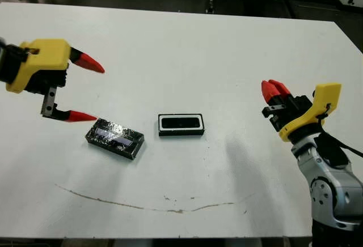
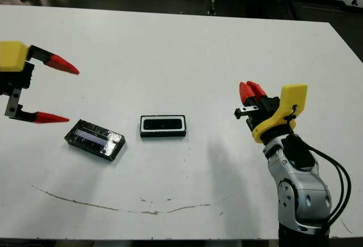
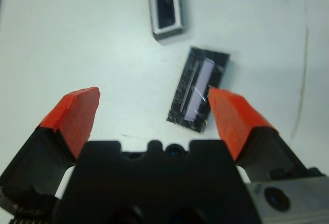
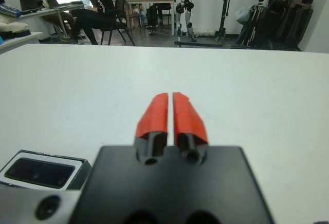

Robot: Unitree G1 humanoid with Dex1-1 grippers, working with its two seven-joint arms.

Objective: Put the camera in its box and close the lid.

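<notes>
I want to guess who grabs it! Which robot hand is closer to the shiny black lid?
Left. The left hand hangs open right beside the lid; the right hand sits shut, far past the box.

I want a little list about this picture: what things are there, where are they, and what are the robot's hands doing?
box: mid-table, open, camera lying inside
lid: flat on the table, left of the box, not touching it
left gripper: jaws wide open, above the table near the lid, holding nothing
right gripper: jaws shut, empty, right of the box
table: white, with a thin brown streak near the front

The left claw's [image 2: 42, 90] yellow body is cut off by the frame edge.
</notes>
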